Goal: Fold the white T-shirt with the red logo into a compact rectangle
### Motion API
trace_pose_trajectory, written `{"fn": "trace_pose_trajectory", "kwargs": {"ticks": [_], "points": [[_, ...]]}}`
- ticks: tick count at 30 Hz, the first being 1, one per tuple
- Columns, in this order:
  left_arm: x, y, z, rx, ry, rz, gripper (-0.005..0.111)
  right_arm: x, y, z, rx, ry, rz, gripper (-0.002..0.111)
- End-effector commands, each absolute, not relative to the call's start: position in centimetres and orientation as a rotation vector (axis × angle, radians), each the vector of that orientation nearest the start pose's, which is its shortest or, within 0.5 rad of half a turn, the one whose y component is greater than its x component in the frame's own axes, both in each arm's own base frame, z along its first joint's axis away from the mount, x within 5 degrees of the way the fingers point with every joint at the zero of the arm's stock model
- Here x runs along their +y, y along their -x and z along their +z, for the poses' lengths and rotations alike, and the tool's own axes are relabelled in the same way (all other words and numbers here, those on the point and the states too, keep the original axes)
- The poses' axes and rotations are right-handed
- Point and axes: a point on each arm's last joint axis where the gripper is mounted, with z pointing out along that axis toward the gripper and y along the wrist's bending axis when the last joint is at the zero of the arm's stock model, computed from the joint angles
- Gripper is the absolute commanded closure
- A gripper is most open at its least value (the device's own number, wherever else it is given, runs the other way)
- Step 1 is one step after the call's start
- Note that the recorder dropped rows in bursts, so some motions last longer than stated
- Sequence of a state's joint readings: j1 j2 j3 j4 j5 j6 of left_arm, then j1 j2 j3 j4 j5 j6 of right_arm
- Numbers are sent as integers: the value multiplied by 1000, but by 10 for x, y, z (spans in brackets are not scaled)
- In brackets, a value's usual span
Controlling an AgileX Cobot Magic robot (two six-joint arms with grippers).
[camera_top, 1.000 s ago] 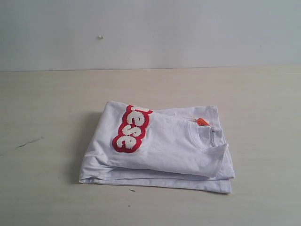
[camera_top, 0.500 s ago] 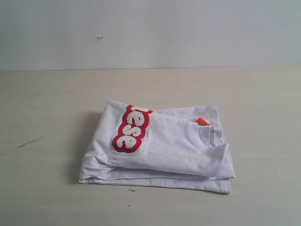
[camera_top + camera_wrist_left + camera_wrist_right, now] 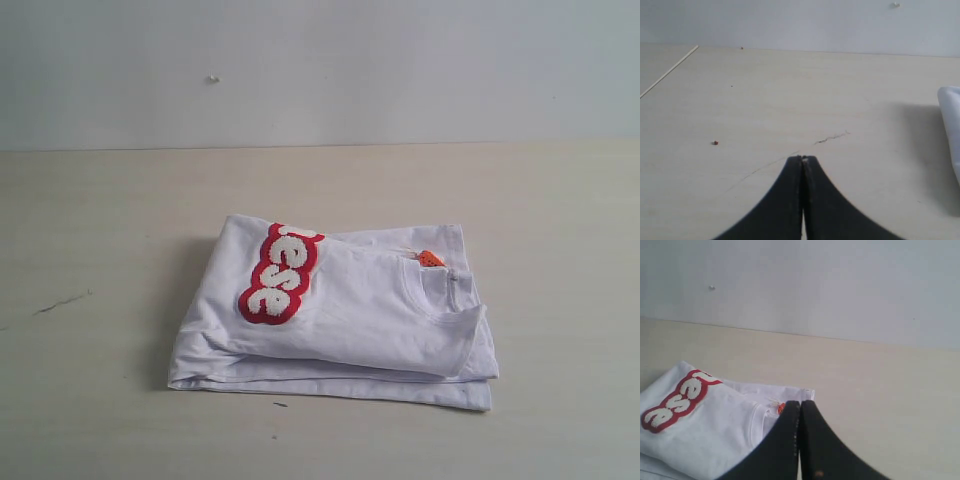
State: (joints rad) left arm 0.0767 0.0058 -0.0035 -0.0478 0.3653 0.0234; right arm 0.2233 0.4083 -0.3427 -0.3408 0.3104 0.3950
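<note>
The left gripper [image 3: 803, 160] has its black fingers pressed together on nothing and hangs over bare table [image 3: 100, 250], with only an edge of the shirt in its camera. The right gripper [image 3: 799, 404] is likewise closed and empty, held off the cloth near the collar end. Neither arm shows in the exterior view, which suggests both are pulled back clear of the work.

The white T-shirt [image 3: 370, 310] lies mid-table as a stacked, roughly rectangular bundle. The red logo [image 3: 280, 275] is on the top layer toward the left, and the orange neck tag [image 3: 431, 258] peeks out at the collar on the right. The lower layers stick out slightly along the near edge. The fold looks essentially finished, so the closed, withdrawn fingers fit a resting pose. Compared with the earlier exterior frames, nothing visible has shifted: the bundle, logo and tag sit exactly as they did.
</note>
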Motion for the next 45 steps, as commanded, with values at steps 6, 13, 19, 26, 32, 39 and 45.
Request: {"fn": "trace_pose_trajectory", "kwargs": {"ticks": [6,13,19,26,32,39,45], "points": [[3,-53,181,1836,85,22,107,12,-93,272,1838,75,113,108],[3,-53,181,1836,85,22,107,12,-93,272,1838,75,113,108],[3,-53,181,1836,85,22,107,12,-91,273,1828,74,115,108],[3,-53,181,1836,85,22,107,-2,-72,271,1845,27,-9,108],[3,-53,181,1836,85,22,107,-16,-57,268,1767,-69,-179,108],[3,-53,181,1836,85,22,107,-19,-45,243,1686,-196,-205,108],[3,-53,181,1836,85,22,107,-17,-45,232,1654,-173,-191,108]]}}
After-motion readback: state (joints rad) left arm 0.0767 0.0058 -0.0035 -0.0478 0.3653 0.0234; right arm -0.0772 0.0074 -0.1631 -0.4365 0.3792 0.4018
